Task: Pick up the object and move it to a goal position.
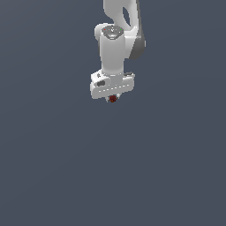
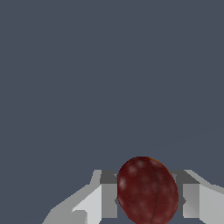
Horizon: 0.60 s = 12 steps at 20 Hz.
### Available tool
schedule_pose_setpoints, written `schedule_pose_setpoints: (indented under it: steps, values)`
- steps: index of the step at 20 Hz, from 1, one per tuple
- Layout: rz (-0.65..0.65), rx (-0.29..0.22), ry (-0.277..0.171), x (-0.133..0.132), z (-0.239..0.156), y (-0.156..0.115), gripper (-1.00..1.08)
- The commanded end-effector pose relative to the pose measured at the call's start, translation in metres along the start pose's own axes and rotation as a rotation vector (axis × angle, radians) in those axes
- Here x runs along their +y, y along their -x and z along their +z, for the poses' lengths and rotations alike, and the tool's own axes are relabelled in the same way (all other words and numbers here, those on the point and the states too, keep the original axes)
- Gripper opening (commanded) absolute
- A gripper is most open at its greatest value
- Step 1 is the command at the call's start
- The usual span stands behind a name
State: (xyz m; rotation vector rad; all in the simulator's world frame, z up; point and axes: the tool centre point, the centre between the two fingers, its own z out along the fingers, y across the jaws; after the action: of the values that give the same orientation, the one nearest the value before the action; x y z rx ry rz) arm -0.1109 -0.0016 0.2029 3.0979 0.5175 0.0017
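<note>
The object [image 2: 146, 192] is small, dark red and rounded, more like an egg-shaped fruit than a cube. In the wrist view it sits between my two fingers [image 2: 108, 194], which press against both of its sides. My white gripper [image 2: 148, 199] is shut on it. In the exterior view the gripper [image 1: 112, 99] points down from the white arm [image 1: 114, 48], and only a small red spot of the object [image 1: 113, 99] shows under the hand. No goal marker shows in either view.
A plain dark grey-blue surface [image 1: 132, 176] fills both views. No other objects, containers or edges are visible.
</note>
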Motion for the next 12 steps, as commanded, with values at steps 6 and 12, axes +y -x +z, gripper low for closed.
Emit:
schedule_pose_setpoints:
  steps: [6, 12]
  values:
    - [0.0, -0.001, 0.0, -0.01, -0.056, 0.001, -1.0]
    - [0.0, -0.001, 0.0, -0.015, -0.082, 0.0, -1.0]
